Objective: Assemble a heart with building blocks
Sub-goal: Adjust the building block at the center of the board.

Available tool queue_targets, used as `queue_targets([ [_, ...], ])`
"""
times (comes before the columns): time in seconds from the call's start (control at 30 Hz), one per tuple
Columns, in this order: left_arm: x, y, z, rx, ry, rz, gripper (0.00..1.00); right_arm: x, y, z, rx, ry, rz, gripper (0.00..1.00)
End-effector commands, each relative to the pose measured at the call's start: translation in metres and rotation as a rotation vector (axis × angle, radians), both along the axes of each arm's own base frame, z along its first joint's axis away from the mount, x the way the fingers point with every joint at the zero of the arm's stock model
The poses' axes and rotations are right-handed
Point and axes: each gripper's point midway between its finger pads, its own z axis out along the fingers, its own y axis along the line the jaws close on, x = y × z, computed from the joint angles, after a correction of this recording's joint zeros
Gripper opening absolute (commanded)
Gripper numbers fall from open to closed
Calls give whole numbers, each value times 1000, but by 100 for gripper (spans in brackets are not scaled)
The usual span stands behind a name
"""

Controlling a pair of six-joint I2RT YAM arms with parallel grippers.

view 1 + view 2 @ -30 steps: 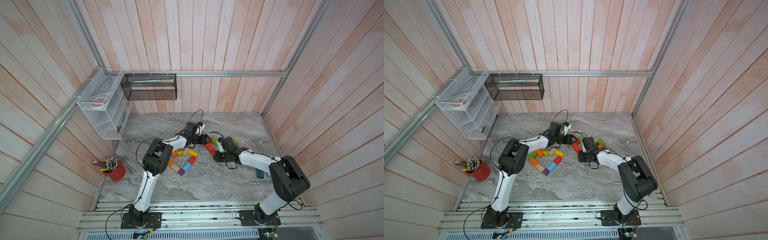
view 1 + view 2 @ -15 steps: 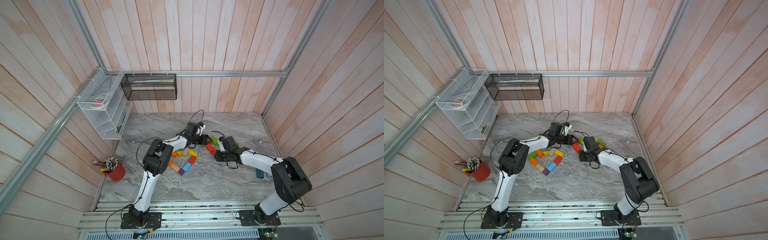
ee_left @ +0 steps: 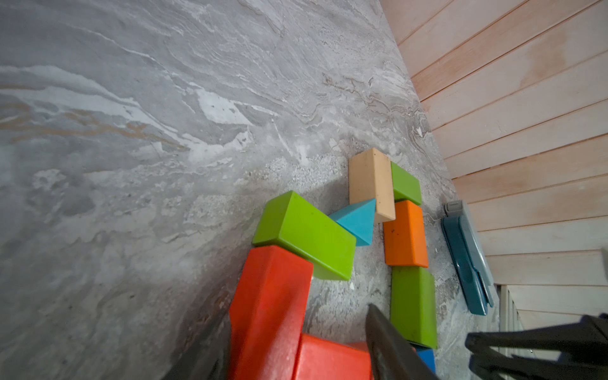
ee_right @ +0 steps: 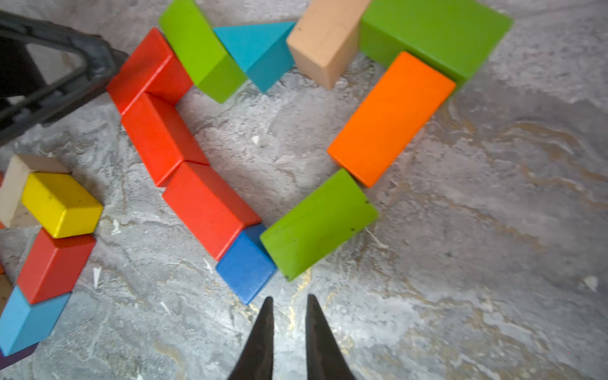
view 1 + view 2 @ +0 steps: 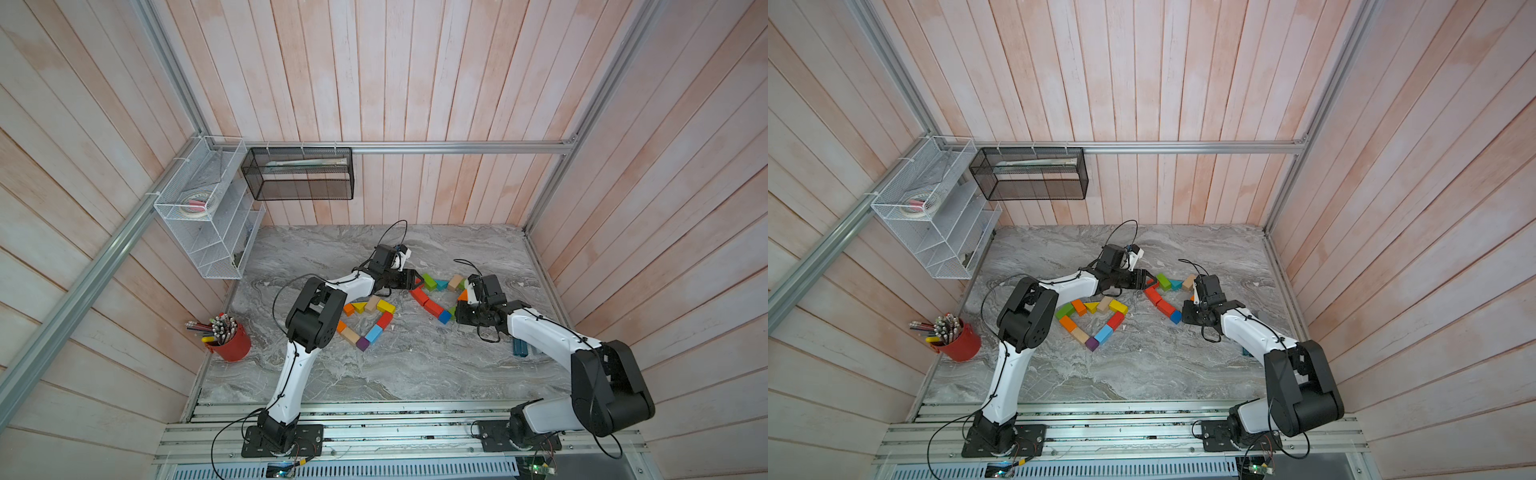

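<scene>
Nearest, the right gripper (image 4: 288, 316) points at the blue cube (image 4: 245, 263) tipping the heart (image 4: 391, 118), its jaws narrowly apart and empty. Farther off, the left gripper (image 5: 417, 281) straddles the top red brick (image 3: 269, 296), probably squaring it; whether it pinches is unclear. The top views show a second heart (image 5: 384, 320) alongside.

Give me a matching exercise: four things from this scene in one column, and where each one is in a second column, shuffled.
Things
1. dark blue cube
2. teal wedge
3. red cup
4. tape roll

Places
A. in the white wire rack
B. beside the tan brick
C. between a red brick and a green brick
D. holding pencils

Pairs: 1-C, 2-B, 3-D, 4-A
</scene>
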Motion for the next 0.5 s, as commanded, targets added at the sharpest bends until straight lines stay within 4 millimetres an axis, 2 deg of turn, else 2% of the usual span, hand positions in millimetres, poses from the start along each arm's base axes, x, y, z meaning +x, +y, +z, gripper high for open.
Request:
queue_targets([
  [0.0,-1,-6,7,-19,-12,-13,66,-11,-14,-15,-47,54,-10,17],
  [0.47,-1,-6,9,-22,-12,-12,66,12,-37,-34,-122,67,-70,12],
])
